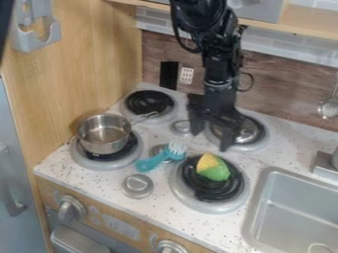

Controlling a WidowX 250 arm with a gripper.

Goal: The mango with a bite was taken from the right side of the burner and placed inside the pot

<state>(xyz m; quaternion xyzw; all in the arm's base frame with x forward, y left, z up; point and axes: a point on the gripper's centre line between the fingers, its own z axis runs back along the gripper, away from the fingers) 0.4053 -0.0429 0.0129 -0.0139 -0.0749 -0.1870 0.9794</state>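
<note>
With my open, empty hand [210,140] just behind the front right burner [210,207], I should centre above the mango [213,168] lying on it, straddle its rounded sides, and avoid the turquoise brush [153,160] alongside.

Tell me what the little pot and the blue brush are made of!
The pot looks like thin, shiny metal: its silvery sides catch bright reflections. The brush seems to be smooth plastic, going by its even blue-green handle. Its pale bristles might be plastic too, but I can't be sure.
</note>
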